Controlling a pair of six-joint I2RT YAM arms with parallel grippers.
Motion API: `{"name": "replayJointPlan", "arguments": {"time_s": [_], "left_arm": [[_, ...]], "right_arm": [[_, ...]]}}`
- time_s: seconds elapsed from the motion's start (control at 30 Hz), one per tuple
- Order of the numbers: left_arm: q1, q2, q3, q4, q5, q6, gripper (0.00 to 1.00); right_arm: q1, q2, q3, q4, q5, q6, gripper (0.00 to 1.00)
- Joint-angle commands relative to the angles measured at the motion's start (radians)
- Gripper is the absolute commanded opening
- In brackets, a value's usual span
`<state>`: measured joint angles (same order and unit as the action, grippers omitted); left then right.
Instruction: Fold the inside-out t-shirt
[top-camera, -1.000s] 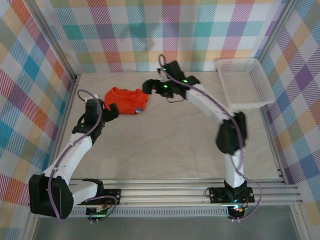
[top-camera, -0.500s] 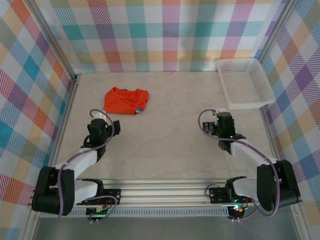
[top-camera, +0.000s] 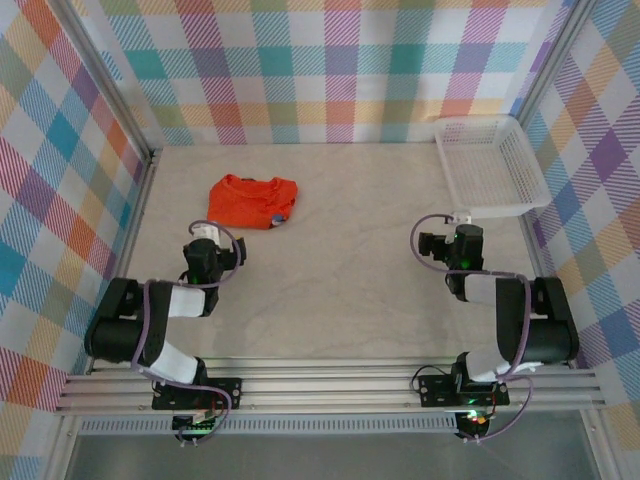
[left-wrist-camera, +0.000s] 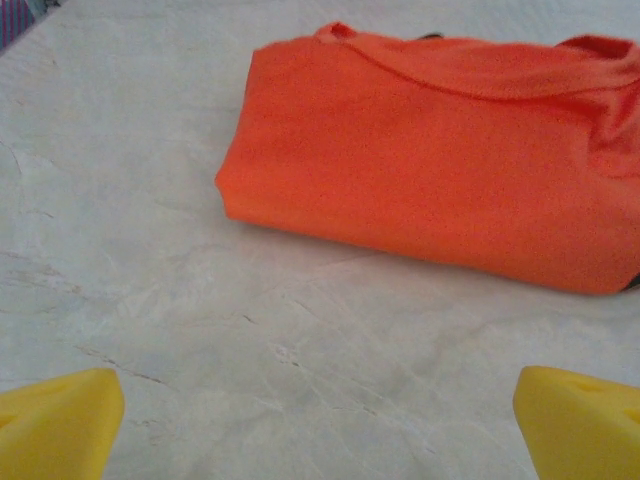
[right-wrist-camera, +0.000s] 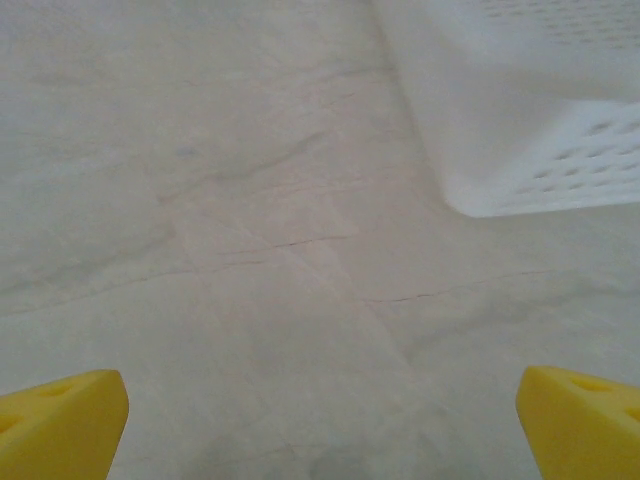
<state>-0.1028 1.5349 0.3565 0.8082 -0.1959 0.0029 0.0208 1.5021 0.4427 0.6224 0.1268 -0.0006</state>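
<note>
Both arms have pulled back low. The bright orange cloth t-shirt (top-camera: 252, 200) lies folded, alone. The left gripper (left-wrist-camera: 318, 432) and right gripper (right-wrist-camera: 320, 432) stay wide open, empty.

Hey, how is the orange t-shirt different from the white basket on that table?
The t-shirt is bright orange soft cloth; the basket is white, stiff and perforated. The t-shirt lies as a compact folded bundle at far left; the basket stands open at far right. The open left gripper faces the t-shirt; the open right gripper faces the basket's corner. Both rest on the table, untouched.
</note>
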Motion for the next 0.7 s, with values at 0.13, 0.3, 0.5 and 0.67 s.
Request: {"name": "replayJointPlan", "arguments": {"time_s": [0.13, 0.3, 0.5, 0.67], "left_arm": [[0.009, 0.025, 0.053, 0.013, 0.028, 0.027, 1.00], [0.009, 0.028, 0.053, 0.021, 0.027, 0.028, 1.00], [0.009, 0.028, 0.054, 0.020, 0.026, 0.028, 1.00], [0.009, 0.028, 0.053, 0.019, 0.027, 0.028, 1.00]], "right_arm": [[-0.004, 0.029, -0.036, 0.215, -0.095, 0.015, 1.00], [-0.005, 0.028, -0.038, 0.213, -0.099, 0.016, 1.00], [-0.005, 0.033, -0.031, 0.207, -0.103, 0.016, 1.00], [-0.005, 0.036, -0.029, 0.205, -0.107, 0.012, 1.00]]}}
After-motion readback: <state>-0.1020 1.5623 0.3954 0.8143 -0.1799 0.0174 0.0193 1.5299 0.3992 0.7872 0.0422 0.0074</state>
